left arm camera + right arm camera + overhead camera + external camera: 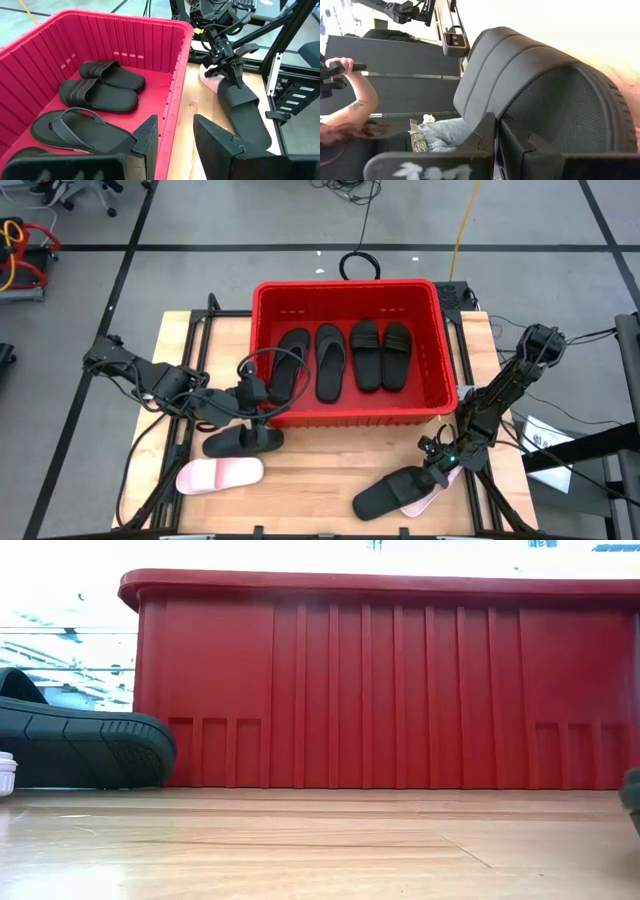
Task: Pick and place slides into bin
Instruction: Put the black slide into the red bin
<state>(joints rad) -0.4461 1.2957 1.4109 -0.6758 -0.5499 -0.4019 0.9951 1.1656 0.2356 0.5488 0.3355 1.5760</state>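
Black slide [545, 95], R pincer [496, 145] prob. clamped

The right gripper [496, 131] has its fingers closed on the edge of a black slide [540, 85]. Behind, a person [380, 132] holds a handle.

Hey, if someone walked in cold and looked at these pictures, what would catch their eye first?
The big red bin at the table's middle, with four black slides lined up inside. Next, the right pincer at the near right, shut on a black slide lying over a pink one. The left pincer hangs open at the bin's front wall, above another black slide and a pink slide.
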